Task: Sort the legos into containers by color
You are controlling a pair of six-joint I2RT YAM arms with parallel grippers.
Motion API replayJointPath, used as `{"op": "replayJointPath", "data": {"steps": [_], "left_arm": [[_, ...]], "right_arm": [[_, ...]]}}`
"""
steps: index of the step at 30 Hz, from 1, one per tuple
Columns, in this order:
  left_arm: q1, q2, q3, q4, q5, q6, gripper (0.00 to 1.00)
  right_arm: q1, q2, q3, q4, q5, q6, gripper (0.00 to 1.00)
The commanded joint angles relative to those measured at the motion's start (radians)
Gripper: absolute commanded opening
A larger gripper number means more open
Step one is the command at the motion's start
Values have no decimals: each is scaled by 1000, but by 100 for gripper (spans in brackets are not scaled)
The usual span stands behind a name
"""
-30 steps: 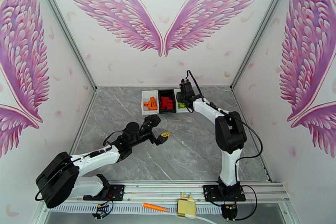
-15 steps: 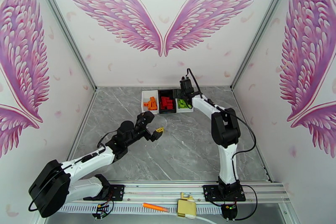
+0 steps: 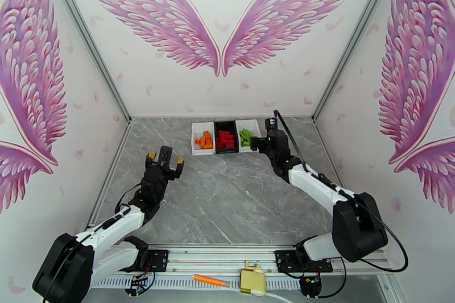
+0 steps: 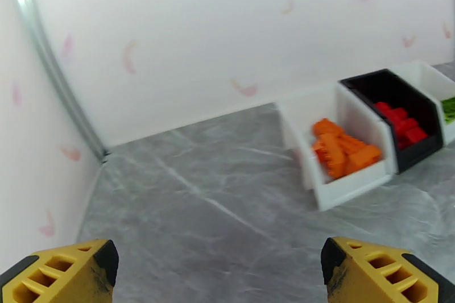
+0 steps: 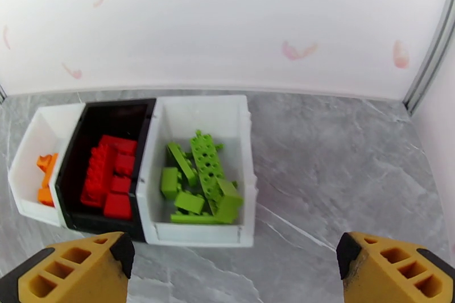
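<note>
Three containers stand in a row at the back of the table. The left white bin holds orange legos. The black bin holds red legos. The right white bin holds green legos. My right gripper is open and empty, just right of and nearer than the green bin. My left gripper is open and empty over bare table, left of the bins.
An orange marker pen and a small yellowish box lie on the front rail between the arm bases. Winged walls and metal corner posts close the table on three sides. Grey marble tabletop spreads between the arms.
The right gripper opened and drew back to the right from over the green bin, uncovering the green legos. The left arm swung from the table's middle to the left, staying open.
</note>
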State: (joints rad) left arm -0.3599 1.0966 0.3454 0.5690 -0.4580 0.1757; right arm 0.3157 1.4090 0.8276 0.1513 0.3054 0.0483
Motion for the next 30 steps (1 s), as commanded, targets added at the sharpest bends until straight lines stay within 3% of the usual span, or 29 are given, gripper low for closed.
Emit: {"op": "replayJointPath", "data": {"steps": [1,8,13,18,20,25,30], "left_arm": [[72,52,-32,94,-84,-7,99],[207,225,-70,318,47,-60,99],[303,286,-11,271,201,-156,99],[325,451,24,376,221,-169,99],[341,429,41,294,238,-187,99],[343,435,38,307,241,-188,99],[340,433,39,307,240,-185,99]], "right_arm": [[-23,-36,-123,163,79,-140,100],[-92,24,-317,436,105,-113,100],[-143,73,-447,712,-25,-96,99],[-168,166,-493,877,-102,-97,100],[-169,146,-475,809,-134,-102,99],[-218,149,-433,731,-226,-65,99],[-219,146,-432,724,-228,-67,99]]}}
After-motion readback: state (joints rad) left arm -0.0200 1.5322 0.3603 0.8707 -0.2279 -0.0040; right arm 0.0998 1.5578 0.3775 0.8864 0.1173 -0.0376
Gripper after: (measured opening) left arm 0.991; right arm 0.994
